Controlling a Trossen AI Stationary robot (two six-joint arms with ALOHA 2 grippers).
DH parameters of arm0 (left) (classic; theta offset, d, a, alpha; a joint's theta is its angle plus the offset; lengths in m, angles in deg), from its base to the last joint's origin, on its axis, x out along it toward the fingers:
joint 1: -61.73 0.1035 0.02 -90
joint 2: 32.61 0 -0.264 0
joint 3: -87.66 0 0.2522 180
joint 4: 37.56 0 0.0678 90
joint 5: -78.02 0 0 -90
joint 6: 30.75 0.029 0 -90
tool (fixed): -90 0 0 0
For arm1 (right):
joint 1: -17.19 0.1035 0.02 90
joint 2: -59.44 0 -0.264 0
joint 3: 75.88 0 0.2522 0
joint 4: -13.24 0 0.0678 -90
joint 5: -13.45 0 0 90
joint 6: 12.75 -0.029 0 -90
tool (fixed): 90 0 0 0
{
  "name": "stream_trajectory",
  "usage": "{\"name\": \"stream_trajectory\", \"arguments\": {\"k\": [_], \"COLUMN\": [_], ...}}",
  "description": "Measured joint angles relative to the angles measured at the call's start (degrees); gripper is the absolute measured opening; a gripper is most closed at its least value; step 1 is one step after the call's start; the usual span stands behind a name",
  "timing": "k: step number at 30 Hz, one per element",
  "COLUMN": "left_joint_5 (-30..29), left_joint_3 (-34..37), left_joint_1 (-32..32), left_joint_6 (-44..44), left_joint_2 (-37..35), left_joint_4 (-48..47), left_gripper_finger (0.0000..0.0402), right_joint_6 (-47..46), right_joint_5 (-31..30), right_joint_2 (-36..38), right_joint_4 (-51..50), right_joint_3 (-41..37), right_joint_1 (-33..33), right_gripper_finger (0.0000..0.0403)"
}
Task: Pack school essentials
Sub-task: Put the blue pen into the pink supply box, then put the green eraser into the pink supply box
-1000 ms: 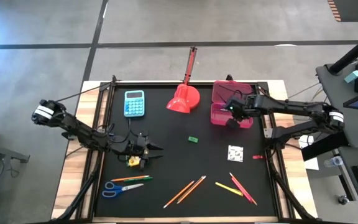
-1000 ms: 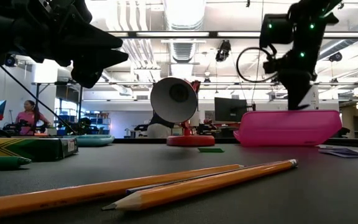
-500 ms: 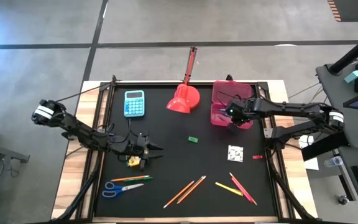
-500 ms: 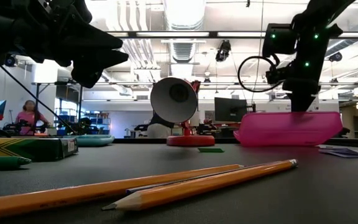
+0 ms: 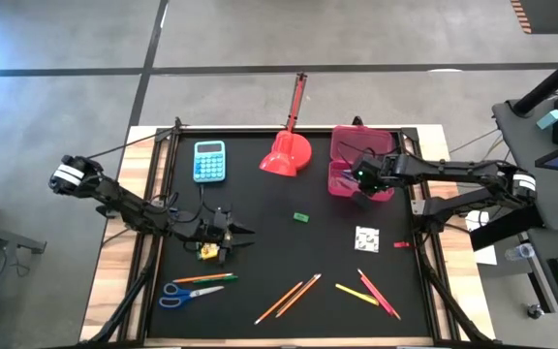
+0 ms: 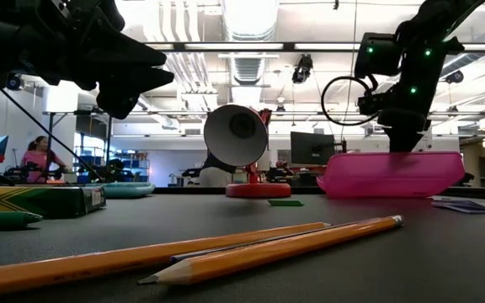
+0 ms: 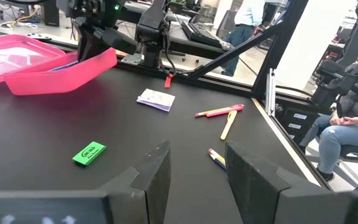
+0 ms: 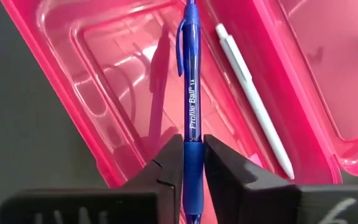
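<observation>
Blue pen [image 8: 190, 118] sits pinched by its grip between the fingers of the right gripper [image 8: 190, 163], its length running straight out over the open pink case [image 8: 104, 93]. A white pen [image 8: 253, 102] lies in the case just beside the blue one. From above, the right gripper [image 5: 361, 176] is over the near tray of that case [image 5: 342, 145].

The left gripper [image 7: 194, 171] hangs with its fingers spread and nothing between them, well apart from the case, and from above it [image 5: 232, 233] sits just beside the yellow crayon box [image 5: 208, 252]. Ahead of it on the black mat lie a green eraser [image 7: 89, 153], a small white speckled square [image 7: 156, 99], and a red and a yellow pencil [image 7: 224, 113] touching each other. Close below it in the high view are the blue-handled scissors [image 5: 180, 294] and, near them, an orange pencil and a green pen. A blue calculator [image 5: 209, 161] and a red lamp [image 5: 286, 155] rest farther off, near the case.
</observation>
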Motion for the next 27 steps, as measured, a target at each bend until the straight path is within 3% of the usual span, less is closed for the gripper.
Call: {"name": "stream_trajectory", "arguments": {"k": [13,21,27], "left_joint_5": [-0.01,-0.02,-0.02], "left_joint_3": [-0.02,-0.01,0.00], "left_joint_1": [-0.04,-0.04,-0.02], "left_joint_6": [-0.02,-0.44,-0.42], "left_joint_2": [0.00,0.00,0.03], "left_joint_4": [0.05,0.24,0.24], "left_gripper_finger": [0.0134,0.0134,0.0134], "right_joint_6": [0.02,-2.67,-3.11], "right_joint_5": [-0.10,-0.21,0.03], "right_joint_2": [0.00,0.02,-1.95], "right_joint_4": [-0.96,0.83,10.66], "right_joint_3": [2.02,10.02,8.50], "right_joint_1": [0.00,0.89,8.21], "right_gripper_finger": [0.0142,0.0149,0.0150]}}
